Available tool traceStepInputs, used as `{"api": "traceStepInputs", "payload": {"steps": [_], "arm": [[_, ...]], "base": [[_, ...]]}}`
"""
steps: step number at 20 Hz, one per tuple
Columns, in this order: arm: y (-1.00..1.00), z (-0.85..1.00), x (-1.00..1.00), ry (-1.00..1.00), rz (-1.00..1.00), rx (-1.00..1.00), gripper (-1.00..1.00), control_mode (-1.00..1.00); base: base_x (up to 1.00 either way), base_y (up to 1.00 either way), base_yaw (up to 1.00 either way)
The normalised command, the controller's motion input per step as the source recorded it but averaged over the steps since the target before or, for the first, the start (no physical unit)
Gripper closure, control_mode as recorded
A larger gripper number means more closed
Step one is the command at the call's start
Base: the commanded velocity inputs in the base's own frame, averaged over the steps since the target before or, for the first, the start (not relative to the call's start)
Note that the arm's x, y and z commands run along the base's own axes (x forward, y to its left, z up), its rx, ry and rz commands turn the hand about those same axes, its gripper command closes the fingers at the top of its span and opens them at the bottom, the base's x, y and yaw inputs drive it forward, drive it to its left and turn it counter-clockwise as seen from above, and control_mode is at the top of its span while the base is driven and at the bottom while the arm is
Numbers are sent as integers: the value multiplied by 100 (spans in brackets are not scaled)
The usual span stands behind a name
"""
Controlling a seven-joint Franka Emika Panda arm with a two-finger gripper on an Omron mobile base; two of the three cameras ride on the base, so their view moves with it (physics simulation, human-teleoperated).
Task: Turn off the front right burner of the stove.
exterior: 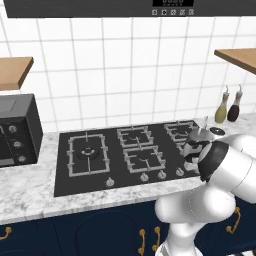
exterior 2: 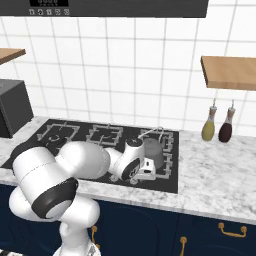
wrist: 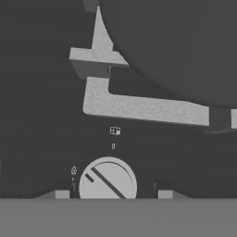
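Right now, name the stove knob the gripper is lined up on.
The rightmost knob in the stove's front row: it sits between the gripper's fingertips, unlike the others further left.

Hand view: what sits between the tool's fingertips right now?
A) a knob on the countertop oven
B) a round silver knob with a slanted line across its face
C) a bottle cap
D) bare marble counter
B: the knob sits on the black glass of the stove, between the two tips of the tool, its indicator line running diagonally, with a grey grate bar just beyond it.
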Motion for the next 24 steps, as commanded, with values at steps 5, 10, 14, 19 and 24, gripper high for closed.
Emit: {"api": "traceStepInputs", "payload": {"steps": [5, 10, 14, 19, 24], "arm": [[-10, 0, 0, 0, -8, 1, 100, -100], [-25, 0, -4, 0, -20, 9, 100, -100], [-45, 0, -25, 0, -33, 15, 100, -100], [-44, 0, -18, 0, -41, 14, 100, -100], [-54, 0, 0, 0, -51, 14, 100, -100]], "base": [[0, 0, 0], [0, 0, 0], [0, 0, 0], [0, 0, 0], [0, 0, 0]]}}
